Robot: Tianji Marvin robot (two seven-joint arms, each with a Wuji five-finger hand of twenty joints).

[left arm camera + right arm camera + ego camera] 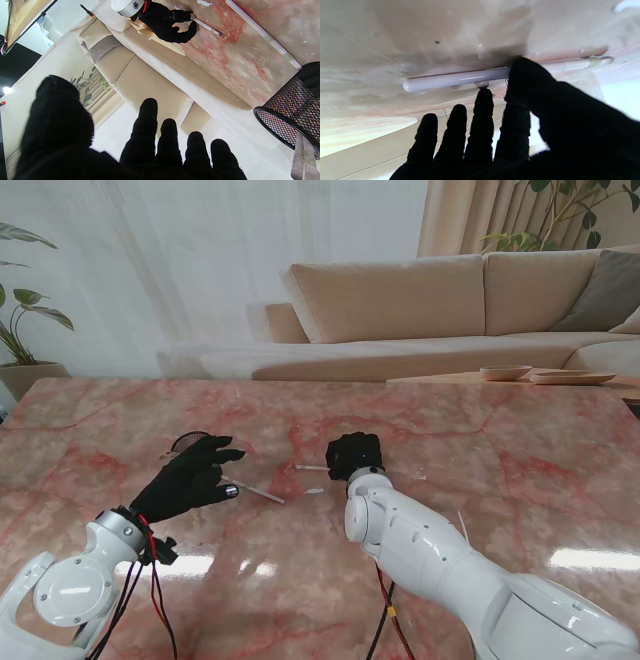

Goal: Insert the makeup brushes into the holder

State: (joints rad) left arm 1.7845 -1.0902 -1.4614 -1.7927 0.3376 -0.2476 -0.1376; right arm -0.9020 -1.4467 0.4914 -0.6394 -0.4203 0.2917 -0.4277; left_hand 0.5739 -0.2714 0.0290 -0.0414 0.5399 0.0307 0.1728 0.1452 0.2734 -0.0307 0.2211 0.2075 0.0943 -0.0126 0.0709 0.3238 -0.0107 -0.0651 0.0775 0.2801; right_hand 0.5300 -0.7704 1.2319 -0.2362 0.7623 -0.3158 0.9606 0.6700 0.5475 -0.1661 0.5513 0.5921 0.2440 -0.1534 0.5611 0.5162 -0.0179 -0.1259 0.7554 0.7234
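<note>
Barely started here: our right hand [510, 120] is down on a white brush [460, 80] lying on the surface [480, 450], thumb touching it but not gripping yet. Our left hand [190, 478] hovers spread and empty just beside the mesh holder [292, 112], another brush [255, 493] still lies loose, and we can't tell if anything's inside the holder.

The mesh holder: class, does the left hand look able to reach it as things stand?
Probably yes. The left hand is open beside the mesh holder, with nothing seen between them in its wrist view.
</note>
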